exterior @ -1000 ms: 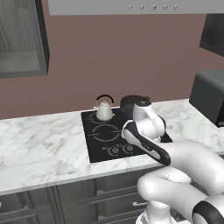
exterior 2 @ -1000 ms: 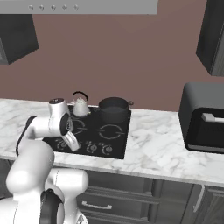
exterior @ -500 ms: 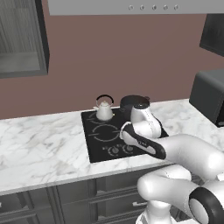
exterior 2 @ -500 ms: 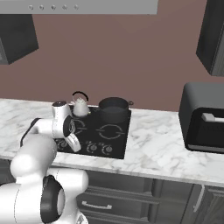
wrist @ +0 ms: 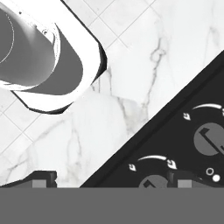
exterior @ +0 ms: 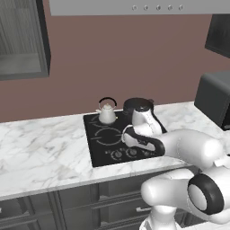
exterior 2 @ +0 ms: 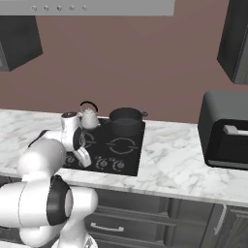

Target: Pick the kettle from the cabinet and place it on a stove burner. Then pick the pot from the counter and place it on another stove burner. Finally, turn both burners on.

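Observation:
The pale kettle stands on the back left burner of the black cooktop, and the dark pot sits on the back right burner. Kettle and pot show side by side from the right too. My gripper is open and holds nothing. It hangs low over the cooktop's front edge, pointing down at two round knobs and the marble counter. From the base I see the gripper just above the knob row. The dark wall cabinet is up at the left.
A black boxy appliance stands on the counter to the right of the cooktop. A grey range hood spans above. Dark drawers run under the counter's front edge. Open marble lies left of the cooktop.
The hand has dropped and moved toward the cooktop's front edge, closer to the knobs. Kettle and pot have stayed put. The jaws stay open.

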